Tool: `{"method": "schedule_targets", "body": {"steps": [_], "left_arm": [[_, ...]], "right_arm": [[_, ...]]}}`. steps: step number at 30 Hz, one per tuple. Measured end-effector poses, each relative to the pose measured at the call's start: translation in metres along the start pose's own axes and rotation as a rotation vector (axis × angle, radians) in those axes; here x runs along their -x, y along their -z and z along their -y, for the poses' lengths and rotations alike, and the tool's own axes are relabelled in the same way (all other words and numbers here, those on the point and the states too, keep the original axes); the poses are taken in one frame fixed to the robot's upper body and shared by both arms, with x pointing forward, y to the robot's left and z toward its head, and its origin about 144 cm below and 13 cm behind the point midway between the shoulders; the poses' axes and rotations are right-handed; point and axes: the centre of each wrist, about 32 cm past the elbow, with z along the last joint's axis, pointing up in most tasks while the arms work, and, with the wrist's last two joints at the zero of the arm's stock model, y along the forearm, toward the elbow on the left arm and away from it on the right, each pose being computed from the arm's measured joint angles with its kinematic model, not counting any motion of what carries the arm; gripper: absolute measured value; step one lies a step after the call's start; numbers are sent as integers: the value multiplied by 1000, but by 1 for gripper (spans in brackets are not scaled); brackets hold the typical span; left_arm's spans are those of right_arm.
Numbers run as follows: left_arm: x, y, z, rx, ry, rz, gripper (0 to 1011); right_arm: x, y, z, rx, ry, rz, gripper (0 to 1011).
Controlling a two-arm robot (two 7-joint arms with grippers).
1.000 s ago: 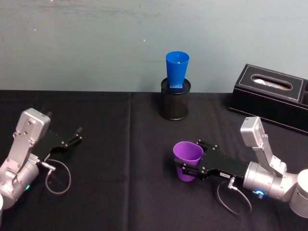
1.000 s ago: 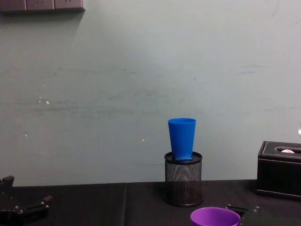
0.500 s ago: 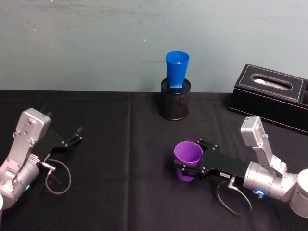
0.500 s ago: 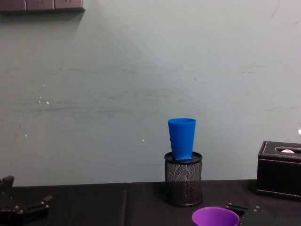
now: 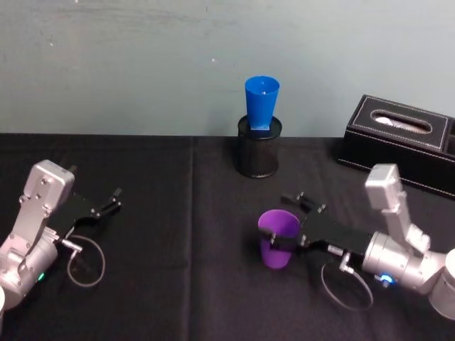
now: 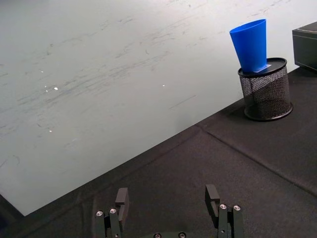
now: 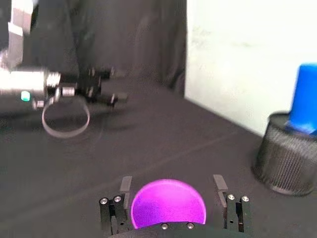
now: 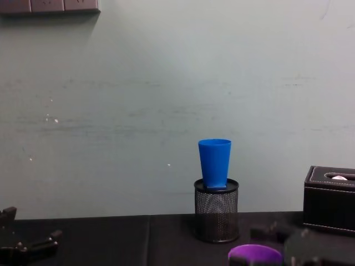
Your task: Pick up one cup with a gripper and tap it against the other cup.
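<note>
right hand (image 5: 279, 240) open around purple cup (image 5: 277, 238), upright, near middle of counter (image 5: 178, 213). blue cup (image 5: 261, 102) sits on upturned mesh holder (image 5: 259, 146), well apart, farther back. you back right hand away from purple cup, go slow. left hand (image 5: 114, 201) spread, idle.

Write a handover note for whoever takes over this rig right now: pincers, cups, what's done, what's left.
Right pincer: around the purple cup, one jaw on each side of it; the cup is upright. It stands on the black tablecloth.
Left pincer: open, holding nothing, parked at the table's left side.
Blue cup: upright, standing on the upturned black mesh pen holder at the back, near the wall; a black tissue box sits to its right.
Done: the purple cup is let go.
Left: back the open right pincer away from it.
</note>
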Motion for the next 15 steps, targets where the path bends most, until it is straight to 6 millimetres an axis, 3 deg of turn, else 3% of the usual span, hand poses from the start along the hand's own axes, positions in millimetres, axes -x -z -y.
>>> {"method": "schedule_targets", "body": {"steps": [8, 15], "left_arm": [[0, 0, 0, 0, 0, 0, 1011], [0, 0, 0, 0, 0, 0, 1011]], "right_arm": [[5, -15, 6, -109, 119, -13, 1002], [23, -20, 4, -48, 390, -32, 1003]]}}
